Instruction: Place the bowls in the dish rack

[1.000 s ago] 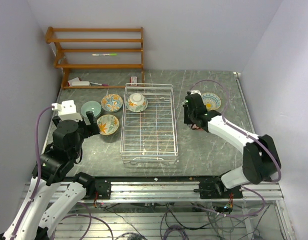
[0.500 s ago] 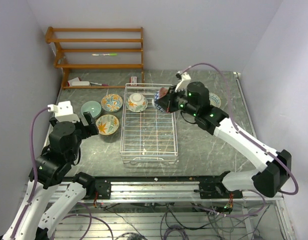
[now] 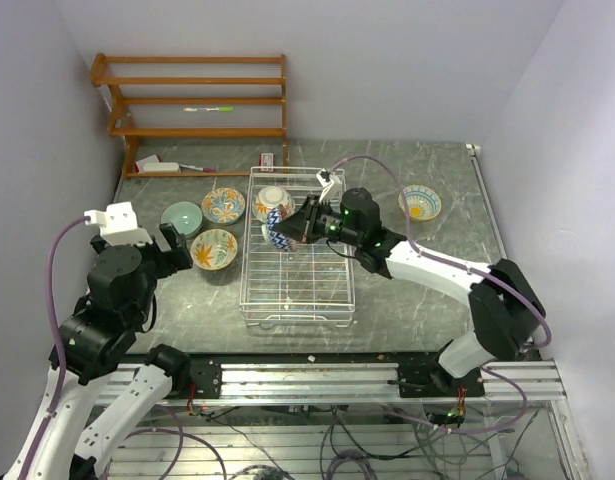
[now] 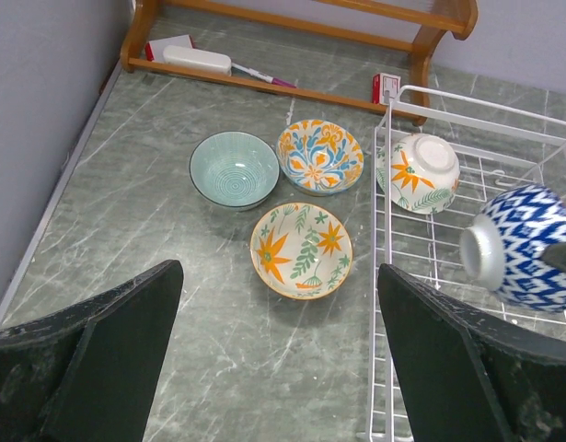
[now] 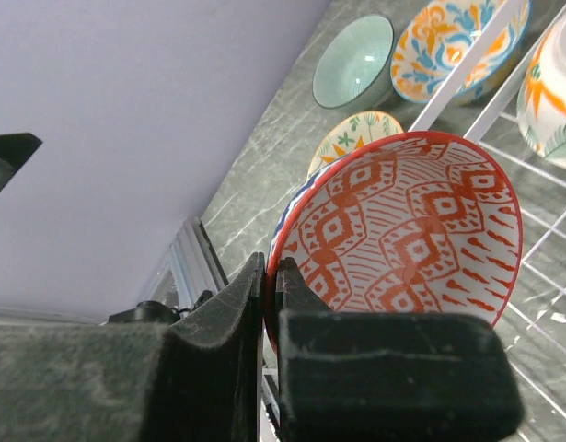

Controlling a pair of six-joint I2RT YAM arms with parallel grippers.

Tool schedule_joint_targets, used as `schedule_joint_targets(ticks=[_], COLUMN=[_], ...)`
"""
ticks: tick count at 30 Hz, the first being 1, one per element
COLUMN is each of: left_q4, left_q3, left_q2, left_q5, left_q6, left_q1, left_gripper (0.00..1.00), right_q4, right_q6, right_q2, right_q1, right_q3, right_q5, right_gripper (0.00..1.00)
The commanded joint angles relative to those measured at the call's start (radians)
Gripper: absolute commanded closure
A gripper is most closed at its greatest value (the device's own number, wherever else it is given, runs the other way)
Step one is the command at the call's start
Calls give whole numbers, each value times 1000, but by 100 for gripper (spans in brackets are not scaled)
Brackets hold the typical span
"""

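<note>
My right gripper [image 3: 305, 225] is shut on the rim of a blue-and-white bowl with a red-patterned inside [image 5: 411, 239]. It holds the bowl [image 3: 279, 233] on edge over the back left part of the white wire dish rack [image 3: 297, 285]. A white bowl with orange flowers [image 3: 273, 203] lies upturned in the rack's back left corner. Left of the rack, on the table, sit a teal bowl [image 4: 234, 169], an orange-and-blue bowl [image 4: 320, 155] and a cream flowered bowl [image 4: 301, 250]. My left gripper [image 4: 278, 350] hangs open above the table near them. Another bowl [image 3: 421, 202] rests at the far right.
A wooden shelf unit [image 3: 192, 100] stands against the back wall, with small items on the table behind its bottom rail [image 4: 200, 60]. A small red-and-white box [image 3: 268, 159] lies just behind the rack. Walls close in on the left and right.
The right arm has swung left from the right side of the table to over the rack, carrying the blue-and-white bowl. The left arm has drifted slightly left.
</note>
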Motion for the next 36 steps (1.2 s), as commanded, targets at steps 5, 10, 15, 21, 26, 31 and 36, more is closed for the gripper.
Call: schedule_joint_targets(ticks=[5, 10, 15, 21, 26, 31, 36], left_q4=[-25, -35, -48, -61, -70, -72, -81], left_q3=[40, 49, 58, 67, 74, 72, 74], left_q2=[-18, -24, -35, -46, -52, -57, -60], left_q5=[-23, -27, -37, -60, -69, -69, -71], left_q6=[6, 11, 19, 38, 47, 48, 50], left_q1=[7, 7, 7, 7, 7, 7, 7], left_gripper=[2, 2, 2, 2, 2, 2, 2], right_q4=[343, 362, 454, 544, 521, 513, 663], right_q6=[172, 206, 284, 363, 379, 424, 536], right_q2=[132, 186, 263, 331, 330, 334, 366], right_q1=[0, 0, 0, 0, -2, -13, -49], right_q3=[-27, -9, -31, -45, -75, -123, -212], right_q5=[-68, -54, -54, -48, -6, 17, -15], right_gripper=[100, 100, 100, 100, 99, 98, 98])
